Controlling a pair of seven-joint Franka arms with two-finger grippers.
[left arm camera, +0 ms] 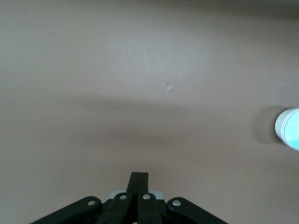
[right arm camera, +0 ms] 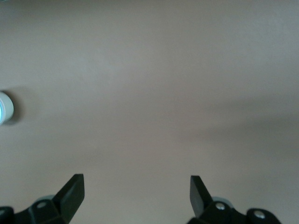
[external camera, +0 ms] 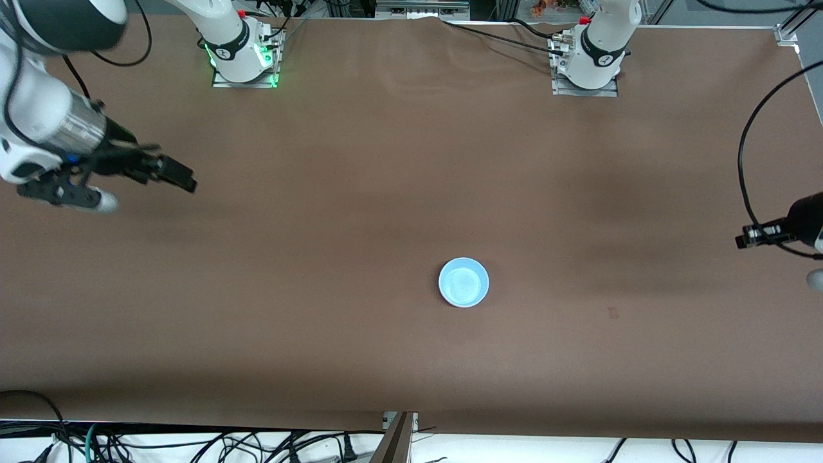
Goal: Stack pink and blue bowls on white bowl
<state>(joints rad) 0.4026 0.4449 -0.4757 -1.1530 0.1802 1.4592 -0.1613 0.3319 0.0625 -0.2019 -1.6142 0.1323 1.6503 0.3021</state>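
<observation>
bowls look stacked: only the light blue plastic bowl shows. keep your closed left gripper and open right gripper clear.

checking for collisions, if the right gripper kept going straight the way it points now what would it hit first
Probably just the bare table. The open right gripper faces brown cloth only; the blue bowl sits well off to one side of its line.

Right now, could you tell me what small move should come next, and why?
Probably none beyond a check: only a blue bowl shows on the table, perhaps topping the stack. The left gripper, shut, and the right gripper, open, hang over bare table at its ends.
</observation>
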